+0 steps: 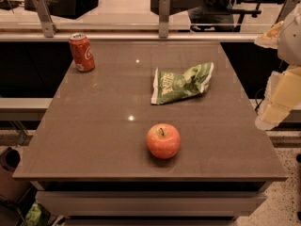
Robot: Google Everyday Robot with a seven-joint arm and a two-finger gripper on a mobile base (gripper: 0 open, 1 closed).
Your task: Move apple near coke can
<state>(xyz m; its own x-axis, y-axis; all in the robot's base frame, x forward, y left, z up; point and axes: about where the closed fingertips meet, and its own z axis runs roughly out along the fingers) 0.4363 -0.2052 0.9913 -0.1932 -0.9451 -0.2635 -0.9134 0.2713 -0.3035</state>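
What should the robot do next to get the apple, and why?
Probably swing the gripper, hanging beyond the right edge of the table, over the apple. The apple sits untouched near the front, far from the coke can at the back left corner.

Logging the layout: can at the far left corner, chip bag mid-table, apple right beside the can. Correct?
No. The camera view shows the apple near the front edge of the table, far from the can; the rest holds. The gripper hangs beyond the table's right side.
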